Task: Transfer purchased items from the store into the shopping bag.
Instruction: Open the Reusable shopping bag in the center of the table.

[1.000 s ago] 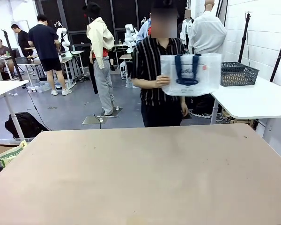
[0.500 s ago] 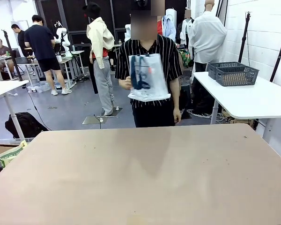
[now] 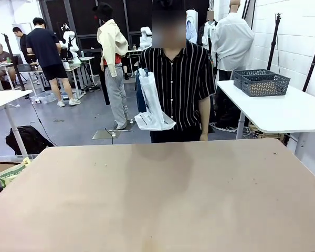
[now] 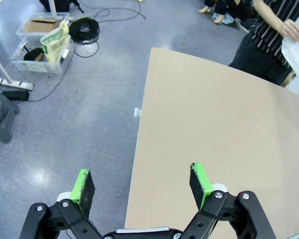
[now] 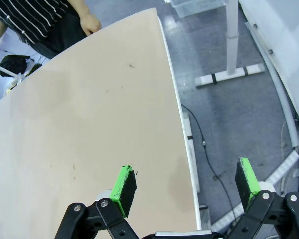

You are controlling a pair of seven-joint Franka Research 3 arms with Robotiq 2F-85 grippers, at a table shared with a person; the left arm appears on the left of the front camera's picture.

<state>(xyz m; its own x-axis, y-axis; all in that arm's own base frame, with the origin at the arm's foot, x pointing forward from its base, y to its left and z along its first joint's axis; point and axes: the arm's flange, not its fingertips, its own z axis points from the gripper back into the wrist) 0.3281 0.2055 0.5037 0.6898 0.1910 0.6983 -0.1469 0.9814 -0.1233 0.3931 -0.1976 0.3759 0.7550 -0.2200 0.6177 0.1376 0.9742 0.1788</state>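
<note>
The person (image 3: 181, 79) now stands at the table's (image 3: 157, 199) far middle, with the shopping bag (image 3: 153, 105) lowered from chest height to hang at their left, probably about to be set down. Nearest, the left gripper (image 4: 141, 180) and right gripper (image 5: 185, 179) hang spread wide and empty over the table's side edges, likely waiting. Far right, the dark lattice basket (image 3: 266, 84) sits on a white side table (image 3: 289, 113).

tan table (image 3: 157, 199), perhaps a backpack (image 3: 26, 140) beside
</note>
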